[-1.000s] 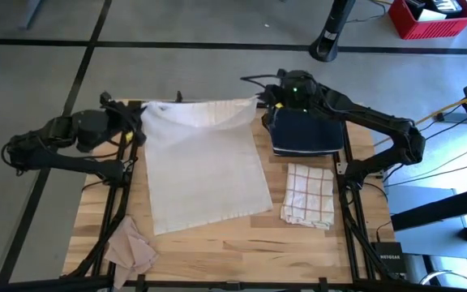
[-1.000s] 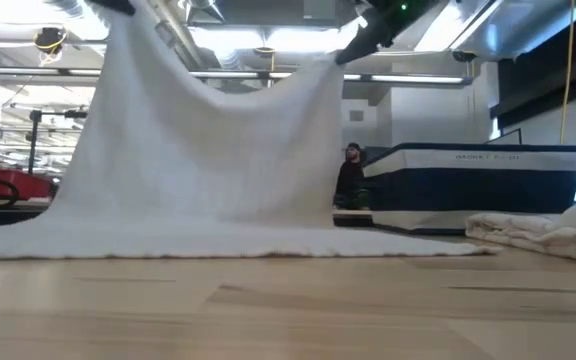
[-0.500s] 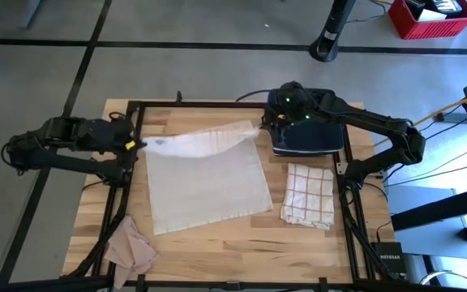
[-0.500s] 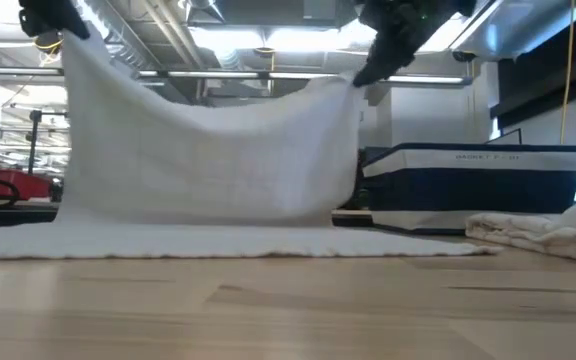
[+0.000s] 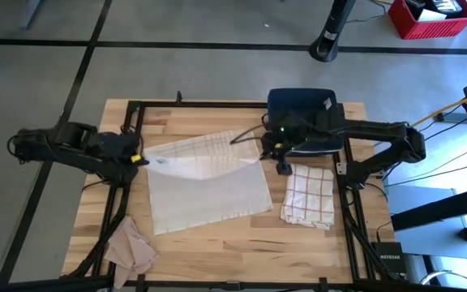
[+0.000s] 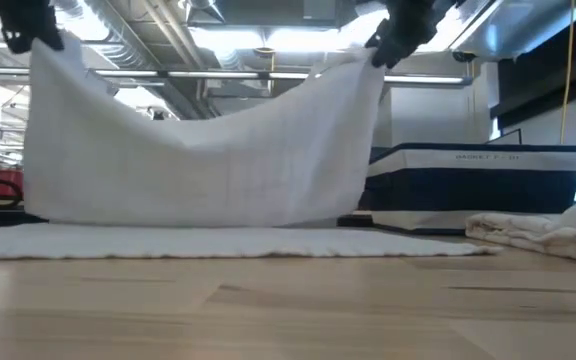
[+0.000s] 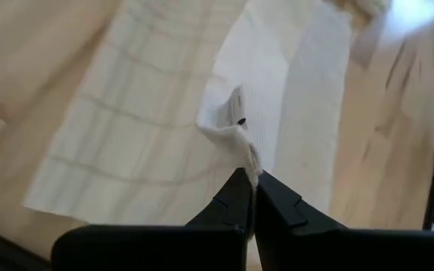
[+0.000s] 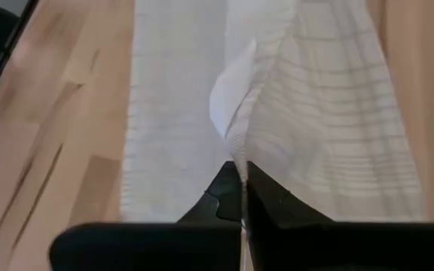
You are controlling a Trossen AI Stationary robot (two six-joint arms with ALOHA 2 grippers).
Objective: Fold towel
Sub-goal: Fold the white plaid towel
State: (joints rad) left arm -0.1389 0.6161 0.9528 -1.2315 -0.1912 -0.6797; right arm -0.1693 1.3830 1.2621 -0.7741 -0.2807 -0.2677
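While I watched from the high view, the white towel point(image 5: 209, 182) lay spread over the middle of the wooden desk point(image 5: 242, 243), its far edge lifted off the surface and held up at both corners. Left claw point(image 5: 140, 160) sat at the towel's 9 o'clock side, clamped tight on one raised corner; from the left wrist view I saw the cloth pinched between its closed fingers point(image 7: 232, 203). Right claw point(image 5: 267, 148) was at the towel's 2 o'clock corner, likewise closed on the fabric, the cloth trapped in the seam between its fingers point(image 8: 228, 192).

From the low view the lifted edge sagged in a shallow curve between the two grips point(image 6: 208, 150), the remaining cloth flat on the desk.

Other items noted:
- a dark blue fabric bin point(image 5: 302, 122) at 1 o'clock on the desk, just behind the right claw
- a checked cloth point(image 5: 308, 195) at 3 o'clock, near the towel but not touching it
- a crumpled tan cloth point(image 5: 130, 247) at 7 o'clock, near the desk's corner
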